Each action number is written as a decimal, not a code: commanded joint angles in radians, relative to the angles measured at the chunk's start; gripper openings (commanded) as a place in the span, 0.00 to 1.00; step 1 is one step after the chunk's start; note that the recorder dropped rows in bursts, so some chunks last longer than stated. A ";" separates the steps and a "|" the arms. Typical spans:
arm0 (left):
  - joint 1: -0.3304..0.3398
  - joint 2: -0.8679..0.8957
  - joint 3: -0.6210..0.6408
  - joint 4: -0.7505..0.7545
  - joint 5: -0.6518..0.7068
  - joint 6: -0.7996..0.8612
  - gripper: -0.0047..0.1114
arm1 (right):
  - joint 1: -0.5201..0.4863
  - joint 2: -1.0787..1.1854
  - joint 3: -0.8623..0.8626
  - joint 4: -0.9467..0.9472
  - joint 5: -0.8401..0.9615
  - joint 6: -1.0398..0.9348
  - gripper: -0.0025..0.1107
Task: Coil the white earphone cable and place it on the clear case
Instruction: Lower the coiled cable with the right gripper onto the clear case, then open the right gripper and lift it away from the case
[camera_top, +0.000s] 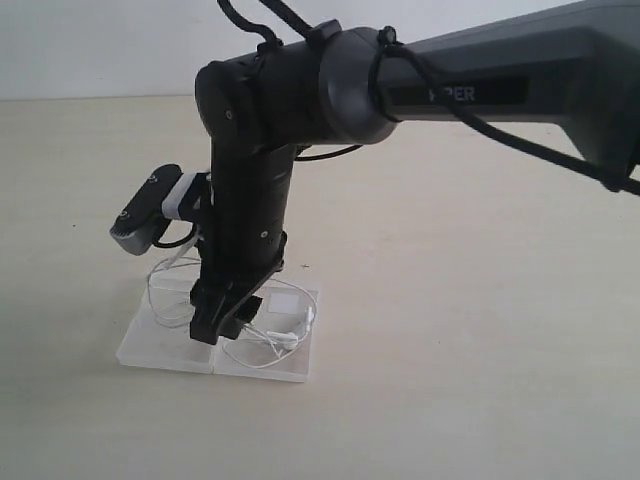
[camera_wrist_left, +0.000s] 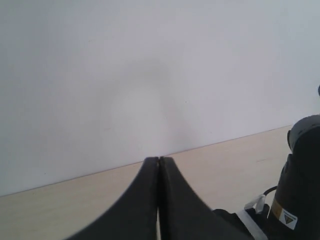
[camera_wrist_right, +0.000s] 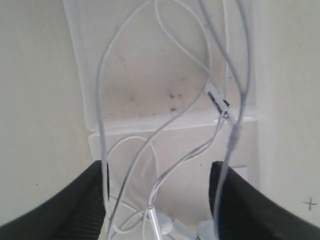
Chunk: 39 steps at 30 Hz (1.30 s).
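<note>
The clear case lies flat on the table with its white sticker on the right half. The white earphone cable lies in loose loops over both halves, with an earbud near the front. My right gripper hangs just above the case, open. In the right wrist view its fingers straddle several cable strands over the case; the earbuds and the dark inline piece show. My left gripper is shut and empty, facing the wall.
The right arm spans the scene from the right, and its wrist camera sticks out to the left above the case. Bare tan tabletop surrounds the case. A white wall stands behind the table.
</note>
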<state>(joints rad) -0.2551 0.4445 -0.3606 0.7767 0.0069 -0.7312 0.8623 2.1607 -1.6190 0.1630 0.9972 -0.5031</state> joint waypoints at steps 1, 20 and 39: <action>0.001 -0.006 0.002 0.000 -0.007 -0.005 0.04 | 0.001 -0.043 -0.013 0.001 0.020 0.000 0.54; 0.001 -0.034 -0.007 0.000 0.008 -0.008 0.04 | 0.001 -0.316 0.054 -0.089 0.062 0.343 0.07; 0.001 -0.418 -0.084 -0.207 0.397 -0.010 0.04 | 0.001 -1.389 0.868 -0.299 -0.390 0.687 0.02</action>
<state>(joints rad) -0.2551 0.0561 -0.4385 0.6233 0.3033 -0.7348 0.8623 0.8702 -0.8086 -0.1043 0.6157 0.1702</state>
